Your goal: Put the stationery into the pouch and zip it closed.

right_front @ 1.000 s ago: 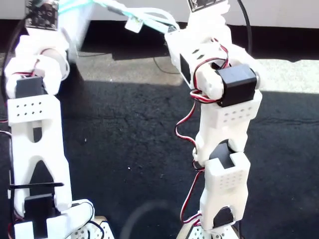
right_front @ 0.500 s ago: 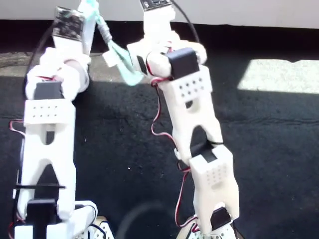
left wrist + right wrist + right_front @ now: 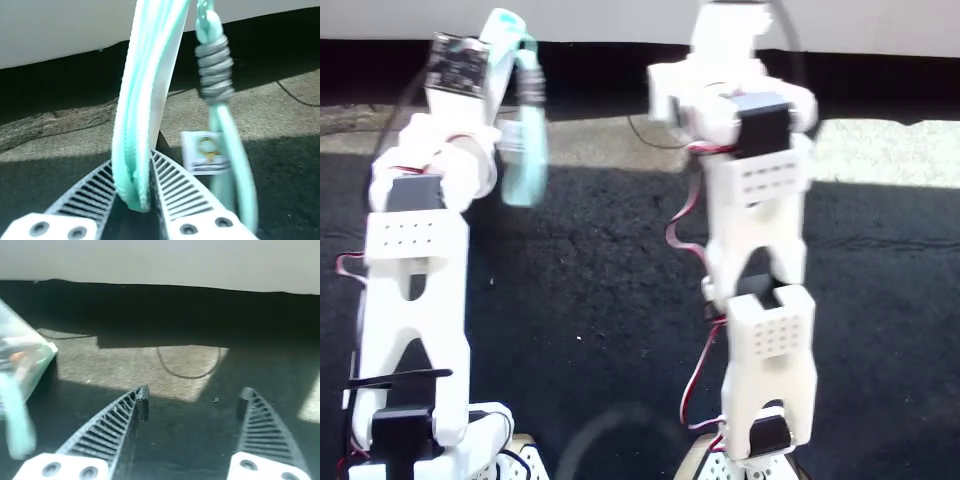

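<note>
A teal pouch (image 3: 525, 150) hangs in the air beside the left arm at the back left. My left gripper (image 3: 135, 200) is shut on its zipped edge (image 3: 145, 100), seen up close in the left wrist view. A teal pull cord with a grey wrap (image 3: 215, 70) and a small white tag (image 3: 205, 152) dangle next to it. My right gripper (image 3: 194, 392) is open and holds nothing, and the pouch (image 3: 22, 360) is off to its side, apart from it. The right arm (image 3: 750, 120) stands upright at the centre right.
The table is covered by a black mat (image 3: 590, 300) with a sunlit patch (image 3: 140, 370) at the back. A thin dark cable (image 3: 185, 365) lies in that patch. A white wall (image 3: 160, 260) closes off the back.
The pull cord was stretched sideways between the two arms; now it hangs down loose beside the pouch. The right arm swung left, then back to the right, away from the pouch.
</note>
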Robot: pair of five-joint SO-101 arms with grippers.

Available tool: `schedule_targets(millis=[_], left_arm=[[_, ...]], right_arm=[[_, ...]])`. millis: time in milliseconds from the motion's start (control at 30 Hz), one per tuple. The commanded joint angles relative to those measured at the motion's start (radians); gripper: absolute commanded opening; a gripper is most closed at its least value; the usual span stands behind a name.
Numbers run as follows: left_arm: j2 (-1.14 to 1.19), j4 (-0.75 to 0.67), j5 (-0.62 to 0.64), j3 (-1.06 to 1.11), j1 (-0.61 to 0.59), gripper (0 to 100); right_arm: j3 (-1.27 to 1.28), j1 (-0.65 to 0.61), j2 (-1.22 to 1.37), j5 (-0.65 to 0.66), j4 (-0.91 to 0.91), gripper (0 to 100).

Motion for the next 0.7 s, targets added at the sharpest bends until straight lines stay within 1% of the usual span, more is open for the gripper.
schedule_targets(millis=[0,33,100,200,333,467,567,667], left_arm=[[0.008,0.005,0.002,-0.047,-0.088,1],[0.008,0.005,0.002,-0.059,-0.102,1],[0.01,0.003,0.002,-0.09,-0.119,1],[0.01,-0.035,0.002,-0.107,-0.116,1],[0.012,-0.092,0.0,-0.108,-0.105,1],[0.012,-0.1,0.0,-0.11,-0.097,1],[0.025,-0.097,0.0,-0.084,-0.016,1],[0.11,-0.1,0.0,-0.048,0.102,1]], right_arm=[[-0.035,0.143,-0.005,0.023,0.015,1.3],[-0.035,0.179,-0.007,0.023,0.015,3.6],[-0.036,0.239,-0.012,0.028,0.015,0.7],[-0.035,0.303,-0.01,0.028,0.016,0.6],[-0.036,0.358,-0.041,0.028,0.018,0.6],[0.039,0.41,-0.17,0.028,0.019,0.6],[0.211,0.426,-0.308,0.028,0.018,0.6],[0.446,0.423,-0.443,0.029,0.015,0.6]])
